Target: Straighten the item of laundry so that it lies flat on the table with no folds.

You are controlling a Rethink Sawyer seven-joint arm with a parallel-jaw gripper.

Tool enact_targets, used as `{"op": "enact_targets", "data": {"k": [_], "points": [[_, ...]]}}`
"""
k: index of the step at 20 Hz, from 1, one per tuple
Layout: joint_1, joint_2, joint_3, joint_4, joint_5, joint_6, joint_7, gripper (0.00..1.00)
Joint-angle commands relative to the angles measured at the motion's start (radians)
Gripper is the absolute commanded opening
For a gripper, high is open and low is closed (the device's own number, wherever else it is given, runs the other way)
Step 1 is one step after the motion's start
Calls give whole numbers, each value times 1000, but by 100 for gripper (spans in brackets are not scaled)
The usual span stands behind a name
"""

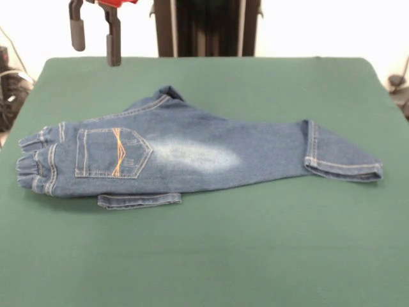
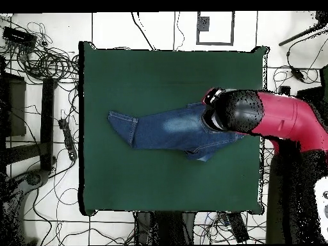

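Felt-like green table (image 1: 204, 256) bears faded denim jeans (image 1: 192, 157), cuff folded.

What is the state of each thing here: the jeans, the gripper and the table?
jeans: lying on the table, still folded; one leg doubled under, its hem showing at the near edge, and the cuff end bent over.
gripper: raised above the waistband end of the jeans, jaws open, holding nothing, not touching the jeans.
table: covered in green cloth, carrying only the jeans.
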Motion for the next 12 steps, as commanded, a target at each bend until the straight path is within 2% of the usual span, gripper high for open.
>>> {"op": "enact_targets", "data": {"k": [1,5,12], "points": [[32,67,127,134,-8,-39,-172,100],[24,77,125,138,13,-47,-136,100],[23,101,121,170,-15,-93,-142,100]]}}
